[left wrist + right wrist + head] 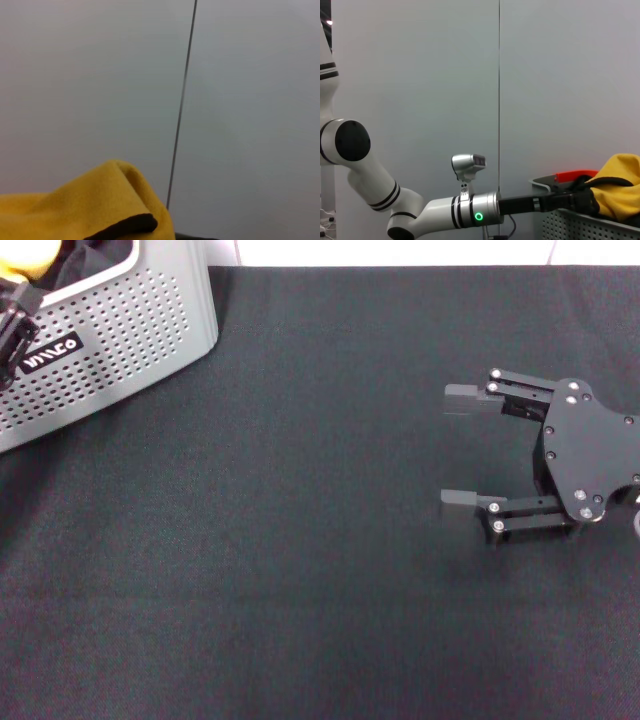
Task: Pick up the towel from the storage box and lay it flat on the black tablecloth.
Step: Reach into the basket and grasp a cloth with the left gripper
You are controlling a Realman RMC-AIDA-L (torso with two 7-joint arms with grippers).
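The right gripper is hovering over the black tablecloth with its fingers spread wide and nothing between them. Well away from those fingers, the left gripper is reaching into the storage box; whether its fingers are pinching I cannot tell. The towel, yellow side out, is bunching up over the box rim at that gripper.

towel mostly cropped, left claw edge-cut, grip unclear
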